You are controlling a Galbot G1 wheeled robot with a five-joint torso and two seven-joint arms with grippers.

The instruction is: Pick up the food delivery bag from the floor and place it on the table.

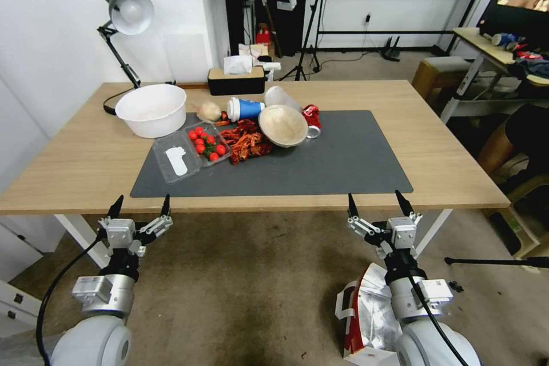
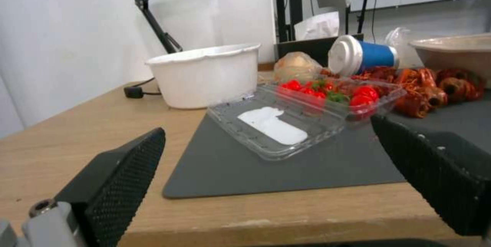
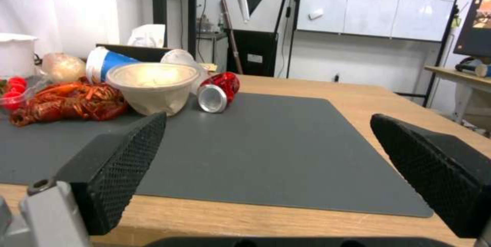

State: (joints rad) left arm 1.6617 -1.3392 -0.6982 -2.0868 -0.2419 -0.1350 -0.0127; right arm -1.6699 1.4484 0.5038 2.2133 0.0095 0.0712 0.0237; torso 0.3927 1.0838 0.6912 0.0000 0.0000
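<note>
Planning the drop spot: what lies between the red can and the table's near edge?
Only bare dark grey mat between the tipped red can and light-wood table edge, per right wrist view.

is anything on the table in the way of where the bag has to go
Partly. Food clutter, a white bowl, tomato tray, crayfish and can, fills the mat's far left and middle. Its front right lies bare. The bag sits on the floor under the right arm.
</note>
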